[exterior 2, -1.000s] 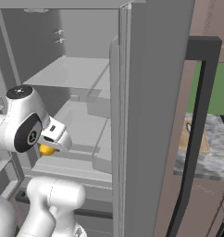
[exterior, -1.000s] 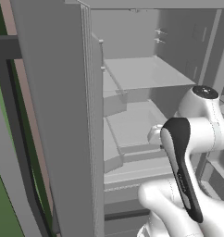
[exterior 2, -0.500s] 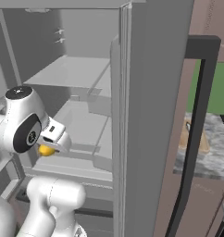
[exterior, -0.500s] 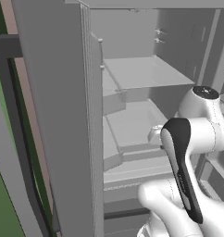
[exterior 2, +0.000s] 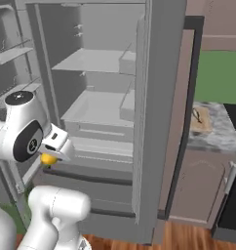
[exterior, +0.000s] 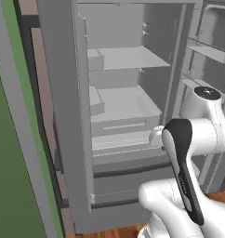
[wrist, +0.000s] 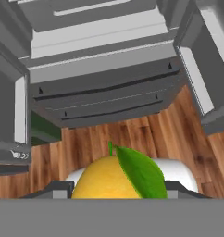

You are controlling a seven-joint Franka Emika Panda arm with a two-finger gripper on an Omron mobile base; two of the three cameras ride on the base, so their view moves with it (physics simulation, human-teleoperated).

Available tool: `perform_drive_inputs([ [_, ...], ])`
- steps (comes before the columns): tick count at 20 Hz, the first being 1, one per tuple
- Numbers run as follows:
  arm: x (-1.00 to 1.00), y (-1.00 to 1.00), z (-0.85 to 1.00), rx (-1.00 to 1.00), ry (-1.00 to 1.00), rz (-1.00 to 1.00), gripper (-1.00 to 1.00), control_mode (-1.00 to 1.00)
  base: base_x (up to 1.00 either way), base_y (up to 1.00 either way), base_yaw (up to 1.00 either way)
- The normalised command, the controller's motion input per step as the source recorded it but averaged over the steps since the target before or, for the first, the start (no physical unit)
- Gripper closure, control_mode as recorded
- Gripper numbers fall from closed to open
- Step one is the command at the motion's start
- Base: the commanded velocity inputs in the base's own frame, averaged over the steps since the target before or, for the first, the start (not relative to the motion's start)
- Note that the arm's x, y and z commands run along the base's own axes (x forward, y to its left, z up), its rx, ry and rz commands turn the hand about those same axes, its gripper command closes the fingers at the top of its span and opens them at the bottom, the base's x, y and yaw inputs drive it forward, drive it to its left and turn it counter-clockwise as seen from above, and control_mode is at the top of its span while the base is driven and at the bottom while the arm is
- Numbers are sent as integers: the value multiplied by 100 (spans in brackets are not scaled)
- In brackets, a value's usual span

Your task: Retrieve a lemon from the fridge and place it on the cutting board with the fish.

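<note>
1. The small, roundish, bright yellow lemon with a green leaf (wrist: 115,178) sits between the fingers of the white arm's two-finger gripper (exterior 2: 50,155). The jaws stand partly closed on the fruit, neither wide open nor fully shut.

2. Relative to the tall grey French-door fridge with pale grey shelves (exterior 2: 98,105), the lemon is out in front of the lower shelves, low and toward the left-hand open door as the right base view shows it (exterior 2: 48,158). It hangs over the wooden floor (wrist: 146,134), clear of every shelf.

3. The step in hand appears to be carrying the fruit away from the fridge. To do it well, I would keep the grip as it is, draw the hand straight back from the fridge until it clears both open doors, and only then turn.

4. The flat, rectangular, light tan wooden cutting board (exterior 2: 200,122) lies on the grey marbled countertop (exterior 2: 212,139), beyond the fridge's right-hand door. That door stands between gripper and board, so the route probably has to go around it.

5. The lemon's stem (wrist: 110,148) points away from the hand camera, toward the fridge's lower drawers; its long axis seems to run that same way, along the gripper. Its lower part is hidden, so the far end cannot be told.
</note>
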Motion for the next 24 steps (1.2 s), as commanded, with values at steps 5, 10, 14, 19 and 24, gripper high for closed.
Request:
perform_drive_inputs([
  [5, 0, 0, 0, 0, 0, 0, 100, 100, -91, 0, 0],
  [10, 0, 0, 0, 0, 0, 0, 100, 100, -80, -1, 0],
  [14, 0, 0, 0, 0, 0, 0, 100, 100, -63, -7, -22],
  [19, 0, 0, 0, 0, 0, 0, 100, 100, -35, -24, -47],
  [24, 0, 0, 0, 0, 0, 0, 100, 100, 0, -50, -56],
])
